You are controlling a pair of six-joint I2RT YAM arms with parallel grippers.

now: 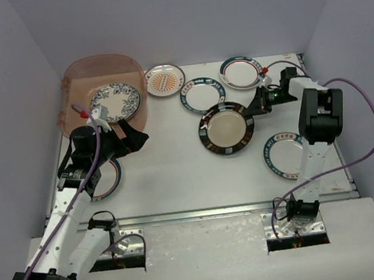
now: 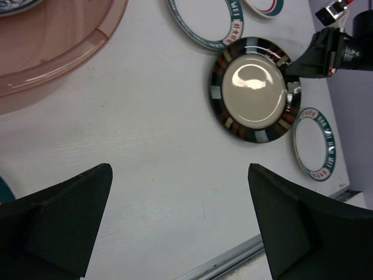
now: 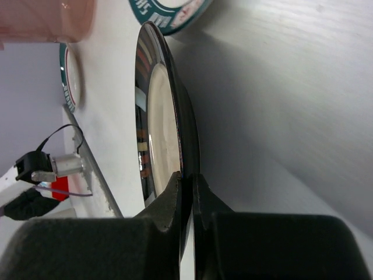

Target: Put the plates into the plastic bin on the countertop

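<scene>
The plastic bin point(image 1: 79, 81) stands at the far left of the countertop point(image 1: 170, 169) with a blue floral plate point(image 1: 115, 101) inside. My right gripper point(image 1: 251, 107) is shut on the right rim of the shiny dark metallic plate point(image 1: 226, 128); the right wrist view shows the fingers point(image 3: 187, 178) pinching the plate's point(image 3: 160, 116) edge, and the plate looks tilted up off the table. My left gripper point(image 1: 130, 136) is open and empty beside the bin; its fingers point(image 2: 180, 169) hang over bare table. The dark plate point(image 2: 254, 90) and the bin point(image 2: 58, 58) also show in the left wrist view.
An orange sunburst plate point(image 1: 164, 80), a teal-rimmed white plate point(image 1: 203, 95) and a teal-and-red-rimmed plate point(image 1: 241, 71) lie at the back. Another rimmed plate point(image 1: 284, 153) lies at the right front. One plate point(image 1: 112, 180) is partly hidden under my left arm. The metal rail point(image 1: 216, 211) runs along the front.
</scene>
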